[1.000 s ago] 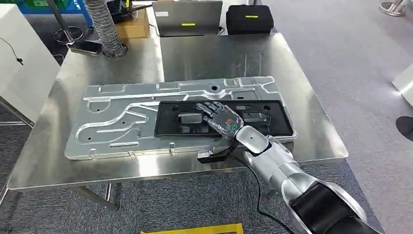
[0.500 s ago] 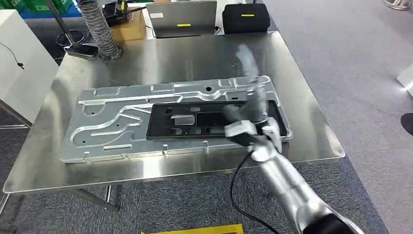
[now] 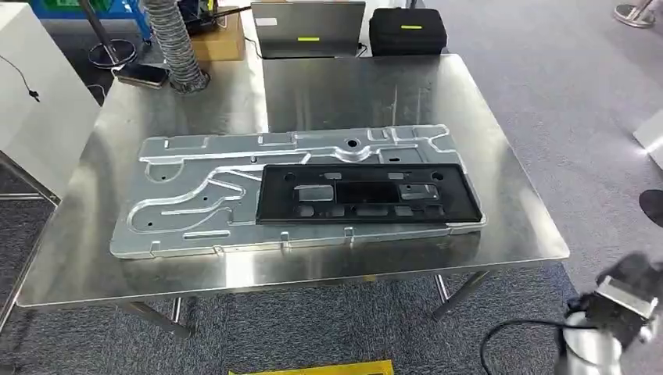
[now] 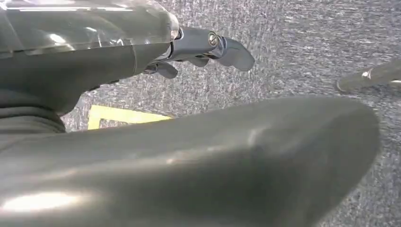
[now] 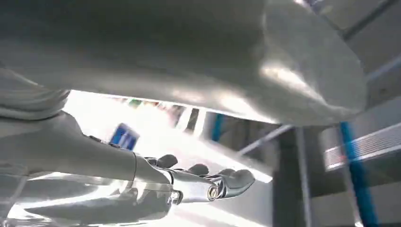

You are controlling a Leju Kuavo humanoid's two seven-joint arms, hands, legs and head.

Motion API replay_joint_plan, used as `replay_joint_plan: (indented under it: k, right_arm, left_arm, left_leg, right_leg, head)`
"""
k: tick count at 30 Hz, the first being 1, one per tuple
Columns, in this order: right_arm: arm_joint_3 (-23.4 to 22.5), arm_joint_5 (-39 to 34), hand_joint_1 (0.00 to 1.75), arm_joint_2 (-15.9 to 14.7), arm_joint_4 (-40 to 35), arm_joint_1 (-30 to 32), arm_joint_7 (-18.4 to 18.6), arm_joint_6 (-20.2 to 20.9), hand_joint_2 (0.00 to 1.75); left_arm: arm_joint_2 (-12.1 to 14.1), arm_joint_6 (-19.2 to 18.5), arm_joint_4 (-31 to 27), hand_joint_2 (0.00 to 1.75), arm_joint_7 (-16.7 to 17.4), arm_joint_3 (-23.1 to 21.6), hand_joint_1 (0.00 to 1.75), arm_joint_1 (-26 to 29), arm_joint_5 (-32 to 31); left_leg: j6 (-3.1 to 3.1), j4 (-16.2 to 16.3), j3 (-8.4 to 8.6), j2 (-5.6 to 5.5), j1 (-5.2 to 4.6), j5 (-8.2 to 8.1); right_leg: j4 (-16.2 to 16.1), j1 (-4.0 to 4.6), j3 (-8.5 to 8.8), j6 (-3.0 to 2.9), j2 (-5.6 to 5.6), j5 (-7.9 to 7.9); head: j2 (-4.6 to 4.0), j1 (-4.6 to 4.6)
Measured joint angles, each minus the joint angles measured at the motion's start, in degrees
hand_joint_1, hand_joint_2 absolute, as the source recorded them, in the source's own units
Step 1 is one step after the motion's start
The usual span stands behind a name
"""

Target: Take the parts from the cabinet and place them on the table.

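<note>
Steel table (image 3: 485, 117) stands on grey carpet (image 3: 578, 94), white cabinet (image 3: 39, 101) beside.

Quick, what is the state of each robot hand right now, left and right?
Left robot hand: holds nothing, fingers extended, so open.
Right robot hand: holds nothing, fingers extended and apart, so open.
</note>
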Motion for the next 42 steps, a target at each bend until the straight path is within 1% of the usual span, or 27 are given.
replay_joint_plan:
  k: [1,2,5,7,8,10,12,14,16,17,19,21,22,24,26,27,28,29,31,32,33,34,37,38,39,41,42]
  right_arm:
    - [-1.4,1.03,0.0,0.02,0.66,1.87,0.0,0.05,0.0]
    - [-3.05,2.12,0.0,0.3,2.18,3.2,0.0,0.35,0.0]
    - [-5.83,6.3,0.0,1.99,6.96,6.1,0.11,2.13,0.0]
    - [-8.72,11.5,0.0,3.81,14.13,6.03,0.31,5.82,0.0]
    - [-10.08,13.1,0.0,4.46,16.58,6.34,0.72,7.33,0.0]
    - [-12.66,15.21,0.0,5.99,20.66,6.57,0.44,7.87,0.0]
    - [-14.46,16.56,0.0,6.58,27.04,6.55,0.26,7.76,0.0]
    - [-15.58,17.74,0.0,7.13,32.7,6.83,0.22,7.56,0.0]
    - [-16.65,19.74,0.0,7.28,38.22,6.69,0.2,7.21,0.0]
    - [-17.28,20.74,0.0,7.3,41.0,6.69,0.2,6.85,0.0]
    - [-18.51,22.1,0.0,7.3,46.37,6.12,0.17,5.86,0.0]
    - [-19.98,25.05,0.0,6.95,53.72,4.73,0.2,4.63,0.0]
    - [-20.59,26.32,0.0,6.51,56.93,4.22,0.24,3.89,0.0]
    - [-21.87,29.56,0.0,5.82,64.46,3.1,2.57,2.51,0.0]
    - [-22.36,32.68,0.0,5.29,70.65,1.71,7.61,2.62,0.0]
    - [-22.35,34.52,0.0,5.2,73.13,1.24,10.06,2.71,0.0]
    - [-22.33,35.97,0.0,5.16,75.33,0.91,12.14,2.88,0.0]
    - [-22.33,36.94,0.0,5.16,76.99,0.66,13.91,3.5,0.0]
    - [-22.31,38.49,0.0,5.16,79.83,0.04,18.04,4.99,0.0]
    - [-22.31,39.23,0.0,5.18,81.05,-0.37,20.01,6.02,0.0]
    - [-22.2,39.86,0.0,5.4,82.15,-0.76,21.41,6.93,0.0]
    - [-22.16,40.33,0.0,5.58,82.77,-0.86,22.01,7.48,0.0]
    - [-21.28,42.38,0.0,6.67,85.03,-0.91,23.43,9.6,0.0]
    - [-20.93,42.93,0.0,7.26,85.7,-1.23,23.83,10.19,0.0]
    - [-20.54,43.34,0.0,7.47,86.05,-1.31,24.17,10.6,0.0]
    - [-19.91,44.08,0.0,8.11,86.64,-1.36,24.65,11.52,0.0]
    - [-19.64,44.24,0.0,8.28,86.92,-1.44,24.9,11.87,0.0]
  left_arm:
    - [-0.07,0.0,0.0,0.0,0.02,0.0,0.0,-0.13,-0.04]
    - [-0.09,-0.08,0.0,0.0,0.0,0.0,0.0,-0.11,-0.52]
    - [-0.22,-0.15,0.0,0.0,0.0,0.0,0.0,-0.01,-0.7]
    - [-0.31,-0.22,0.0,0.0,0.15,-0.02,0.0,-0.04,-0.7]
    - [-0.44,-0.35,0.0,0.0,0.28,-0.02,0.0,-0.14,-0.74]
    - [-0.57,-0.37,0.0,0.0,0.68,-0.02,0.0,-0.07,-0.81]
    - [-0.63,-0.37,0.0,0.0,1.13,0.0,0.0,0.03,-0.79]
    - [-0.85,-0.35,0.0,0.0,1.81,0.0,0.0,0.04,-0.96]
    - [-1.14,-0.33,0.0,0.0,2.36,-0.02,0.0,-0.06,-1.01]
    - [-1.22,-0.33,0.0,0.0,2.58,-0.04,0.0,-0.28,-1.03]
    - [-1.51,-0.33,0.02,0.0,2.91,-0.07,0.0,-0.23,-1.25]
    - [-1.58,-0.31,0.02,0.0,3.41,-0.04,0.0,0.02,-1.4]
    - [-1.88,-0.31,0.04,0.0,3.54,-0.04,0.0,-0.06,-1.38]
    - [-1.97,-0.26,0.04,0.0,3.87,-0.04,0.0,-0.22,-1.4]
    - [-2.03,-0.22,0.04,0.0,3.89,-0.02,0.0,0.06,-1.33]
    - [-2.06,-0.15,0.04,0.0,3.89,0.0,0.0,0.05,-1.18]
    - [-2.08,-0.15,0.04,0.0,3.89,0.0,0.0,0.03,-1.14]
    - [-2.14,-0.15,0.04,0.0,3.87,0.0,0.0,0.05,-1.14]
    - [-2.21,-0.13,0.04,0.0,3.87,0.0,0.0,0.05,-1.2]
    - [-2.21,-0.11,0.04,0.0,3.87,0.0,0.0,0.0,-1.36]
    - [-2.19,-0.11,0.04,0.0,3.85,0.0,0.0,0.03,-1.64]
    - [-2.19,-0.13,0.04,0.0,3.85,0.0,0.0,0.03,-1.84]
    - [-2.06,-0.15,0.04,0.0,3.85,-0.02,0.0,0.22,-2.36]
    - [-1.88,-0.15,0.04,0.0,3.82,-0.02,0.0,0.24,-2.4]
    - [-1.88,-0.17,0.04,0.0,3.82,-0.02,0.0,0.35,-2.45]
    - [-1.79,-0.15,0.04,0.0,3.82,-0.02,0.0,0.29,-2.43]
    - [-1.71,-0.15,0.04,0.0,3.82,-0.02,0.0,0.28,-2.45]
  left_leg:
    - [-0.08,0.0,0.03,-0.04,0.0,0.04]
    - [-0.45,0.02,0.01,-0.12,-0.25,0.13]
    - [-1.37,-0.25,0.07,-0.08,-0.21,0.57]
    - [-2.0,0.45,-0.17,0.01,-0.09,-0.12]
    - [-2.1,2.21,-0.88,0.16,-0.2,-2.4]
    - [-2.27,10.38,-3.45,0.18,-0.2,-8.57]
    - [-2.34,16.26,-4.39,0.18,-0.22,-11.52]
    - [-1.95,12.27,-0.48,0.18,-0.28,-9.85]
    - [-1.14,1.14,7.16,0.16,-0.54,-6.63]
    - [-0.84,-2.76,9.17,0.17,-0.83,-7.2]
    - [-0.74,-2.47,8.77,0.16,-1.1,-6.05]
    - [-0.11,-2.57,8.52,0.33,-1.38,-5.04]
    - [0.26,-3.14,8.0,0.59,-0.79,-3.86]
    - [1.09,-3.16,6.17,0.79,-0.81,-2.43]
    - [0.87,-3.09,4.5,0.96,-0.9,-1.15]
    - [0.78,-2.9,3.54,1.05,-0.89,-0.46]
    - [0.6,-2.7,2.55,1.07,-0.83,0.14]
    - [0.38,-2.38,1.52,1.08,-0.77,0.69]
    - [-0.14,-1.54,-0.33,1.09,-0.53,1.39]
    - [-0.53,-0.93,-1.03,1.09,-0.47,1.75]
    - [-0.94,-0.49,-1.58,1.05,-0.64,2.03]
    - [-1.39,-0.52,-1.53,1.08,-0.62,2.44]
    - [-2.55,-0.74,-1.7,1.01,-0.46,3.79]
    - [-2.75,0.22,-2.17,0.88,-0.18,2.01]
    - [-2.88,2.62,-2.98,0.87,-0.19,-1.6]
    - [-3.12,10.74,-4.93,0.88,-0.18,-8.41]
    - [-3.17,14.56,-5.54,0.88,-0.26,-10.07]
  right_leg:
    - [-5.17,-0.02,3.04,-0.22,-0.02,1.83]
    - [-7.19,0.3,4.01,-0.33,0.07,1.73]
    - [-7.07,0.6,3.51,-1.1,0.27,2.47]
    - [-7.87,0.11,3.38,-2.14,0.04,3.45]
    - [-7.92,0.14,3.04,-2.5,0.01,3.72]
    - [-7.84,0.28,2.05,-2.99,-0.27,4.44]
    - [-7.72,0.6,0.92,-3.07,-0.33,5.26]
    - [-7.53,0.85,-0.27,-3.06,-0.39,6.06]
    - [-7.26,0.96,-1.35,-2.9,-0.22,7.02]
    - [-7.18,1.03,-1.56,-2.61,-0.24,7.38]
    - [-7.2,0.99,-1.62,-1.93,-0.25,8.18]
    - [-7.86,0.78,-1.51,-1.31,-0.07,9.41]
    - [-7.69,0.77,-1.89,-1.03,0.13,9.27]
    - [-3.49,0.39,-3.5,-0.48,0.2,2.37]
    - [4.79,0.05,-5.04,0.01,0.17,-3.98]
    - [8.53,-0.03,-5.43,0.16,0.16,-5.2]
    - [10.26,-0.2,-4.88,0.31,0.15,-4.48]
    - [9.4,-0.4,-3.13,0.46,0.13,-2.38]
    - [2.01,-0.7,3.08,0.76,0.07,1.21]
    - [-3.9,-0.94,7.44,0.85,0.09,0.57]
    - [-8.39,-0.52,10.03,0.72,0.19,-1.7]
    - [-8.83,-0.23,10.06,-0.2,0.36,-2.05]
    - [-8.91,-0.08,9.16,-1.62,0.26,-0.9]
    - [-8.92,-0.16,8.58,-2.26,-0.15,-0.19]
    - [-8.92,-0.07,7.76,-2.78,-0.14,0.4]
    - [-8.84,0.26,6.09,-3.16,-0.2,1.74]
    - [-8.76,0.47,5.2,-3.24,-0.2,2.41]
  head:
    - [0.02,0.0]
    - [0.02,0.0]
    - [0.02,0.0]
    - [0.0,0.0]
    - [0.0,0.0]
    - [0.0,0.0]
    - [0.02,-0.02]
    - [0.02,0.0]
    - [0.02,-0.02]
    - [0.02,-0.02]
    - [0.02,0.0]
    - [0.0,0.0]
    - [0.0,0.0]
    - [0.02,0.0]
    - [0.02,0.0]
    - [0.02,0.0]
    - [0.0,0.0]
    - [0.02,0.0]
    - [0.0,0.0]
    - [0.02,0.0]
    - [0.02,0.0]
    - [0.02,-0.02]
    - [0.02,0.0]
    - [0.02,-0.02]
    - [0.0,0.0]
    - [0.0,-0.02]
    - [0.02,0.0]
